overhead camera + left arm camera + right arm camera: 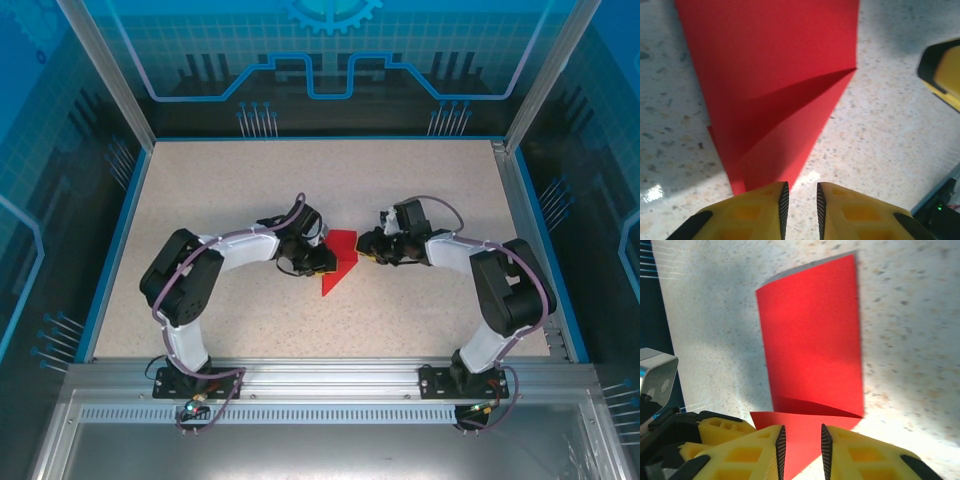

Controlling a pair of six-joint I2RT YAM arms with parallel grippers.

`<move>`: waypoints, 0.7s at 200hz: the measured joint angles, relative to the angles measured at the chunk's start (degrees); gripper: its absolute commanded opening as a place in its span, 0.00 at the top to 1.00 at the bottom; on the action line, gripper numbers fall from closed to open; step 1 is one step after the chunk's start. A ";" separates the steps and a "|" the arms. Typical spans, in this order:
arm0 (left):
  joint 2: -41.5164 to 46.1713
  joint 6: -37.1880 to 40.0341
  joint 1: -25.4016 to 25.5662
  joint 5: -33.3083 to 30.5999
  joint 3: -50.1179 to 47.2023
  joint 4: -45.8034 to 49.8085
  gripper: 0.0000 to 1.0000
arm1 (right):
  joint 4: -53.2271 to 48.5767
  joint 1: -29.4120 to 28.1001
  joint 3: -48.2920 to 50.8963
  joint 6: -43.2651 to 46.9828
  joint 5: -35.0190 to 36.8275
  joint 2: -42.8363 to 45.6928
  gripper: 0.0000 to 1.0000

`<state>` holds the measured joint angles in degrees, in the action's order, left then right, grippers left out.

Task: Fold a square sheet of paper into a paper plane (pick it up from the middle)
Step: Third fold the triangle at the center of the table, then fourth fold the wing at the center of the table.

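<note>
Part-folded square sheet of paper (340, 262) lies flat at table centre, between both grippers.
Long axis runs far-to-near. The left gripper (800, 192) and right gripper (802, 435) flank its long edges, jaws slightly parted, gripping nothing.

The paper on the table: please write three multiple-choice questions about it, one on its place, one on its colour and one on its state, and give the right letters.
1. Where does the paper lie?
A. on the table, between the left pincer and the right pincer
B. at the far left corner
C. on the floor

2. What colour is it?
A. blue
B. red
C. white

3. What is its state?
A. flat, unfolded
B. crumpled into a ball
C. partly folded

Answers:
1 A, the top view shows a pincer on each side of it.
2 B, it is bright red in every view.
3 C, the wrist views show a flap lying over another layer.
</note>
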<state>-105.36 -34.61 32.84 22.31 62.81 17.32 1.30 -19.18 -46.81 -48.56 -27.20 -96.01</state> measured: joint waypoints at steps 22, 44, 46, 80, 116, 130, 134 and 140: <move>-0.68 0.00 0.00 -1.14 0.00 0.02 0.75 | -0.68 0.09 0.17 0.20 -0.48 -0.83 0.68; -0.72 0.00 0.00 -2.36 0.04 0.02 0.75 | -0.61 0.11 0.17 0.13 -1.20 -2.34 0.67; -0.72 0.00 0.00 -2.43 0.04 0.04 0.75 | -0.61 0.11 0.17 0.15 -1.36 -2.54 0.67; -1.36 0.00 0.00 -3.26 0.04 0.15 0.75 | -0.59 -0.04 0.17 0.13 -2.21 -4.90 0.66; -2.49 0.00 0.00 -3.28 0.04 0.15 0.75 | 0.46 -0.55 -0.39 -0.07 -4.24 -6.47 0.66; -2.60 0.00 0.00 -3.28 0.04 0.15 0.75 | 1.22 -0.76 -0.81 -0.20 -4.94 -7.04 0.66; -2.60 0.00 0.00 -3.28 0.04 0.15 0.75 | 1.31 -0.81 -0.94 -0.31 -5.03 -7.15 0.66; -2.60 0.00 0.00 -3.26 0.04 0.17 0.75 | 1.42 -0.83 -1.18 -0.33 -5.25 -7.32 0.66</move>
<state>-107.96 -34.61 32.84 19.05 62.85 17.50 2.72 -20.01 -47.99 -48.88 -32.45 -103.33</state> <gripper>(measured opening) 0.248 0.337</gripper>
